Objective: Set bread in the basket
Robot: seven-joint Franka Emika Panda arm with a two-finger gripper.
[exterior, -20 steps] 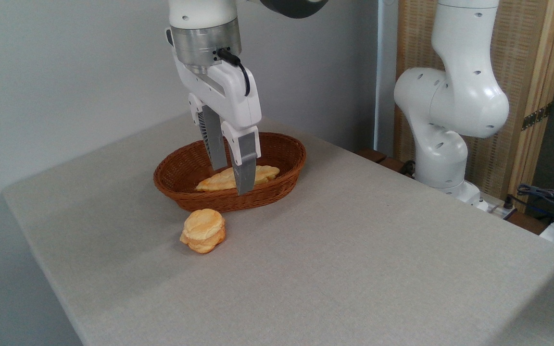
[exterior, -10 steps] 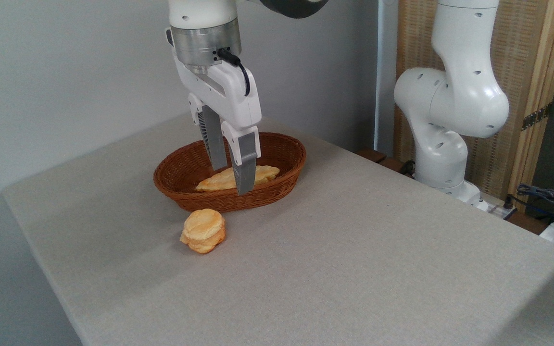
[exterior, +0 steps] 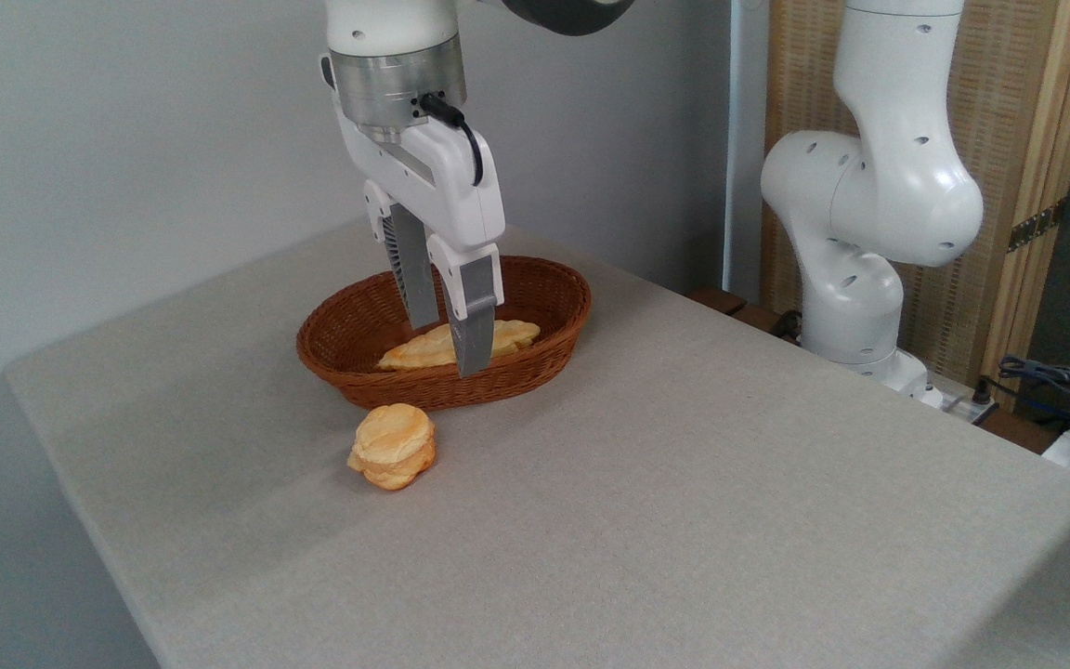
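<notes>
The bread (exterior: 393, 446), a small round golden-orange bun with puffy layers, lies on the grey table just in front of the basket (exterior: 340, 348). The basket is oval, reddish-brown wicker with low sides, and sits at the back of the table. My gripper (exterior: 448, 347) hangs over the basket, pointing down, open, with nothing between its grey fingers (exterior: 474, 321). It is above and to the right of the bun, well clear of it.
A longer pale-yellow braided loaf (exterior: 424, 348) lies inside the basket, partly behind the front finger. The arm's white base (exterior: 855, 279) stands off the table's right edge, before a wooden screen (exterior: 1027, 186). Cables (exterior: 1055, 381) lie at far right.
</notes>
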